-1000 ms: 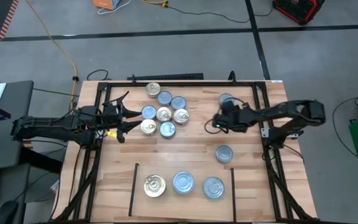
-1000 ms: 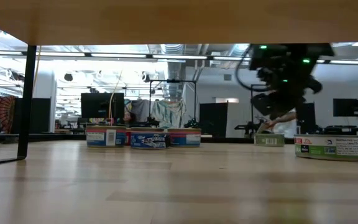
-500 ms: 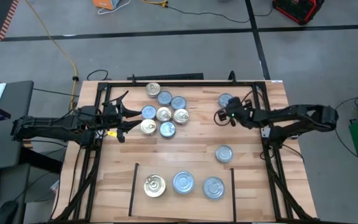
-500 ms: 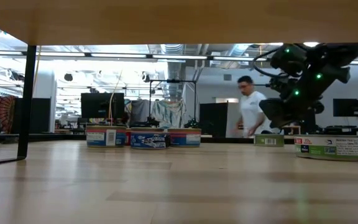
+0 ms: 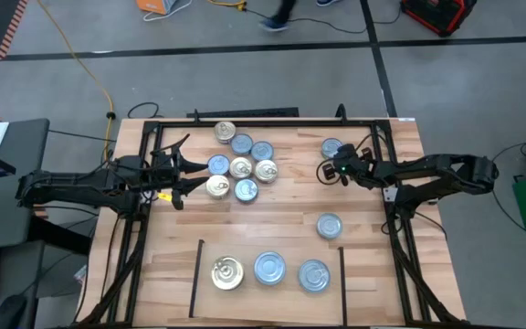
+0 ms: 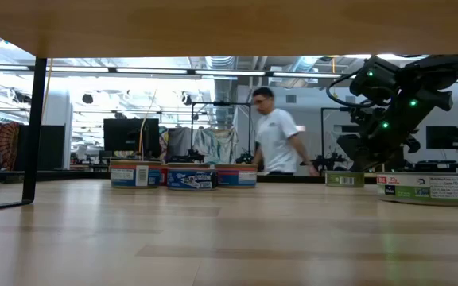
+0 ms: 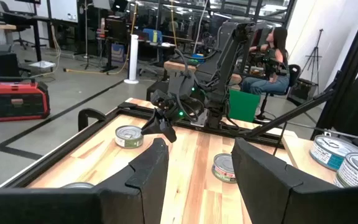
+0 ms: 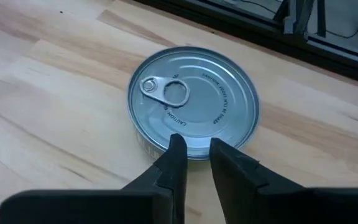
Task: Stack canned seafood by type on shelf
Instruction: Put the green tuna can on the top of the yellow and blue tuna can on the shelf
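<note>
We had the right gripper [image 8: 194, 146], jaws nearly together and empty, hovering over the far-right silver can [image 8: 194, 102]; next it needed wider jaws. The left gripper [image 7: 194, 168] waited, jaws apart.

The silver can [image 8: 194, 102] has "CAUTION" embossed twice on its lid beside the pull tab; the smaller lettering after it is unreadable.

A robotics lab — monitors [image 6: 124, 133], camera tripods [image 7: 316, 57], concrete floor [image 5: 245, 64] — open-plan workshop.
</note>
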Action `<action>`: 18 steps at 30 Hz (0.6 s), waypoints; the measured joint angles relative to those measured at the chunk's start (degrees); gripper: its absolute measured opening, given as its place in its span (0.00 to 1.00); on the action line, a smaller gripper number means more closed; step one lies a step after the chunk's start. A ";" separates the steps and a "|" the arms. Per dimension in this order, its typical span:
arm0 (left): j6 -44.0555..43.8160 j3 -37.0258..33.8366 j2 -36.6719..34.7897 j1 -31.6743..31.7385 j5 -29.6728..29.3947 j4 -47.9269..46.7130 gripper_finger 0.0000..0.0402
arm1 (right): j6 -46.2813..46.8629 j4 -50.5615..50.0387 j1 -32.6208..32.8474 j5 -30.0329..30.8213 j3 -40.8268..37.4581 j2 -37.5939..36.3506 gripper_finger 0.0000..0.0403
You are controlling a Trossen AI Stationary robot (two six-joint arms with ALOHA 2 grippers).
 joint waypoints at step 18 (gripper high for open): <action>-0.04 0.00 0.00 0.00 -0.10 -0.04 0.42 | -5.32 0.88 20.32 2.34 -0.09 0.07 0.27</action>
